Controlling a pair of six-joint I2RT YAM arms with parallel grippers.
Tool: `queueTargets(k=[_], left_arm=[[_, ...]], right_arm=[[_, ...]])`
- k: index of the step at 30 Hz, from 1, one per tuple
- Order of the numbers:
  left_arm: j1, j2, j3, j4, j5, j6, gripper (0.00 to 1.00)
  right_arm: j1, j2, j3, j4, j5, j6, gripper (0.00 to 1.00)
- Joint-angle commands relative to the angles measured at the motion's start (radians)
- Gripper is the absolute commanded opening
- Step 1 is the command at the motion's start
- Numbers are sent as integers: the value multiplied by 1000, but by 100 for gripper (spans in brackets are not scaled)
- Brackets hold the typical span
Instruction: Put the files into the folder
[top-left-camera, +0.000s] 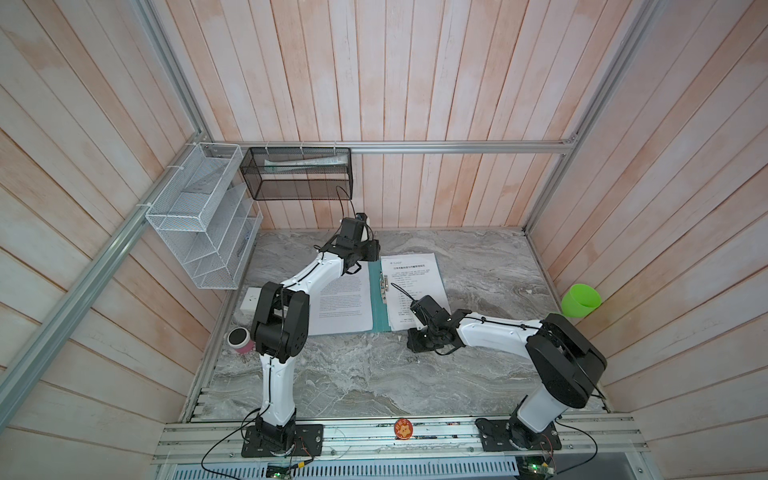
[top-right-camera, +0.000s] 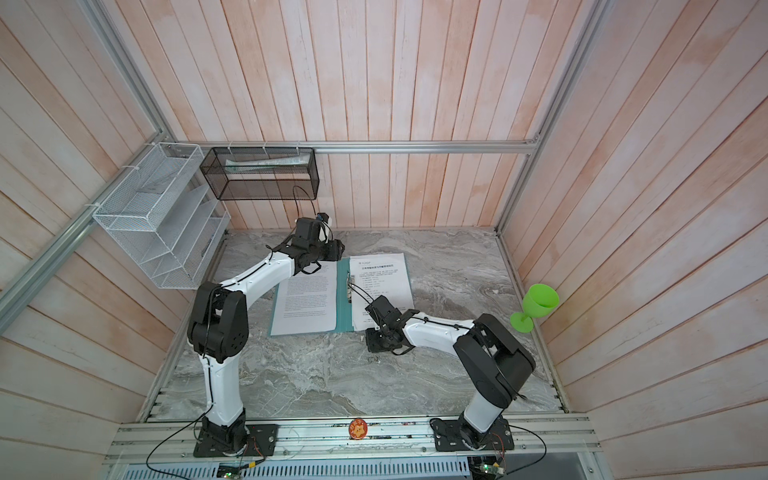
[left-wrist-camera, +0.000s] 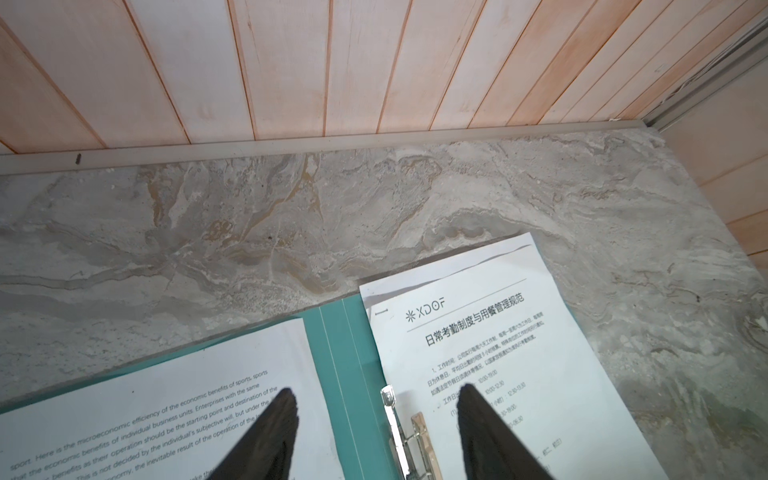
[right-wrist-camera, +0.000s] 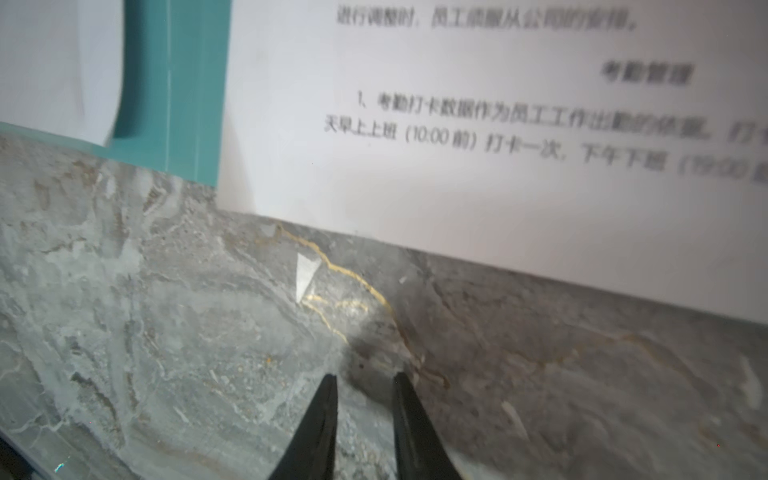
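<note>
pale pink plank walls close in a grey marbled bench (top-left-camera: 353, 374). on its far half lies the folder (top-left-camera: 378, 305), opened flat, with its teal spine running up the middle and a metal clip (left-wrist-camera: 397, 432) on the spine. the files (top-right-camera: 309, 297) rest on it as two printed pages. an english page (top-left-camera: 345, 301) sits square on the left cover. a chinese page (top-left-camera: 415, 276) lies skewed on the right cover, its near edge poking past the folder onto bare stone.

the left tool (left-wrist-camera: 376, 388) hangs over the far end of the folder with its fingers spread wide to either side of the spine, pinching nothing. in both top views its arm crosses the far left corner of the english page and hides that corner. the right tool (right-wrist-camera: 365, 376) is low over bare bench just off the chinese page's near edge, its fingers a narrow gap apart with nothing between them. its wrist covers that page's near corner from above.

around the sides are a white wire rack (top-left-camera: 199, 220) and a black mesh basket (top-left-camera: 299, 174) on the walls, a white socket block (top-left-camera: 249, 301) and a small pink pot (top-left-camera: 240, 340) by the left arm, and a green goblet (top-right-camera: 536, 305) well off to the right.
</note>
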Motion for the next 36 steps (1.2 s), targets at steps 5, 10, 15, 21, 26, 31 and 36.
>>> queueTargets(k=[5,10,15,21,26,31,36], left_arm=[[15,-47,-33,32,22,9,64],[20,-44,-43,43,27,9,64],[22,-35,-50,53,36,6,64],[26,-33,-68,65,42,5,64],[35,-15,-40,66,52,19,64],[40,75,96,16,66,50,66],[40,126,180,-44,61,59,67]], right_arm=[[-5,99,80,-11,52,-28,27],[-21,121,120,-26,72,-49,27],[-32,143,158,-35,61,-72,27],[-31,138,179,-47,0,-67,26],[-35,-19,188,-73,8,-81,26],[-160,-58,217,-69,3,-81,33],[-343,-30,242,-17,-88,-133,44]])
